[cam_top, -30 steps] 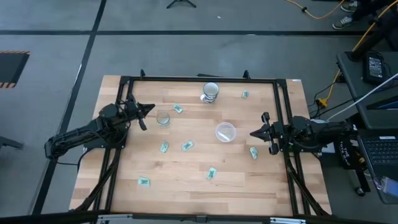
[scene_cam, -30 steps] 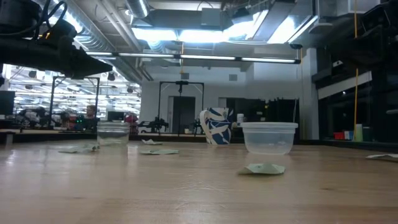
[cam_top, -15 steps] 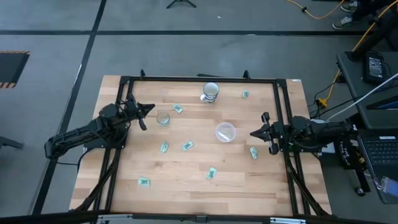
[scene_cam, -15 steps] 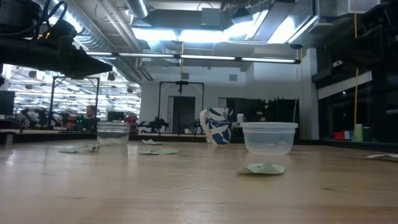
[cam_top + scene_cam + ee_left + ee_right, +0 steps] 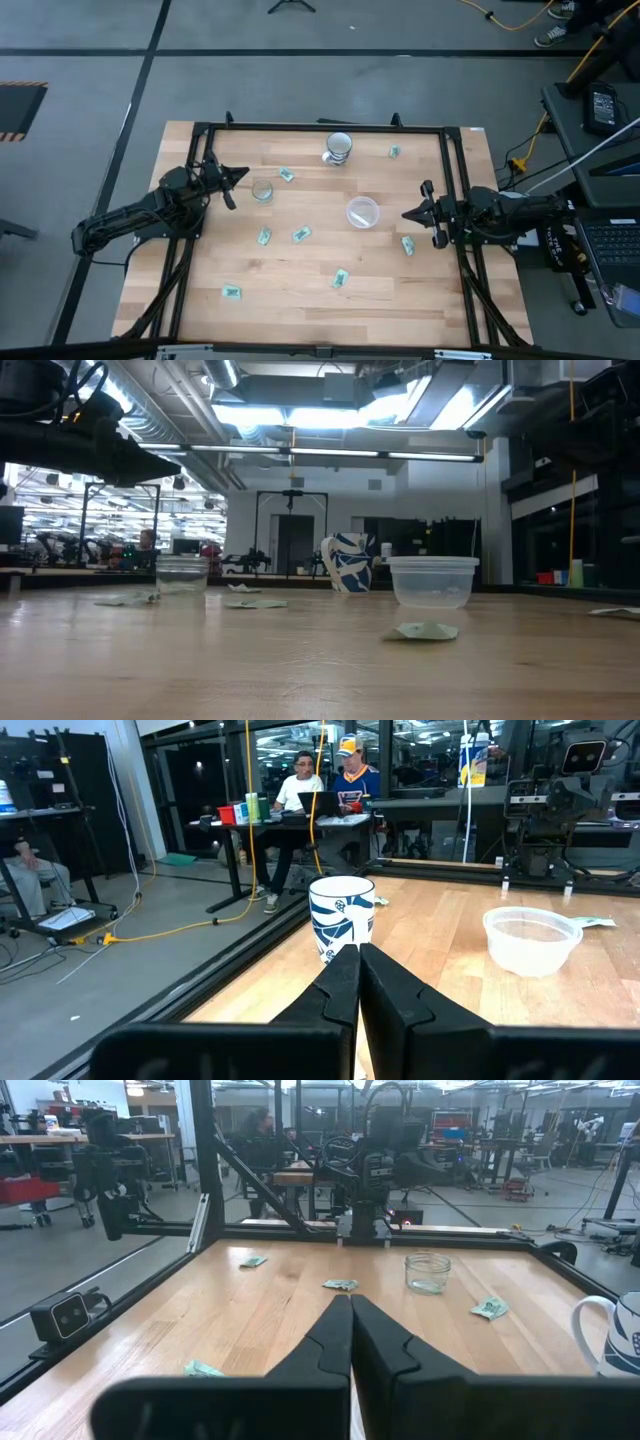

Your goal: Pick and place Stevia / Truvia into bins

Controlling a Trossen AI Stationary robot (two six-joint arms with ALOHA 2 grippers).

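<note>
Basically no legible print on packets (image 5: 300, 234); left gripper (image 5: 238, 176) & right gripper (image 5: 407, 214) both pinched closed, empty.

Seven packets (image 5: 301, 234), two clear cups (image 5: 362, 212), one mug (image 5: 338, 147)

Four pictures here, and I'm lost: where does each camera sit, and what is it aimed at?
High view: overhead, looking straight down on the table and both arms.
Low view: at tabletop height, looking across; one arm shows upper left.
Left wrist view: past the shut left gripper toward the patterned mug.
Right wrist view: past the shut right gripper toward the narrow clear cup.
Shared: high and low views both show the wide clear cup.
</note>
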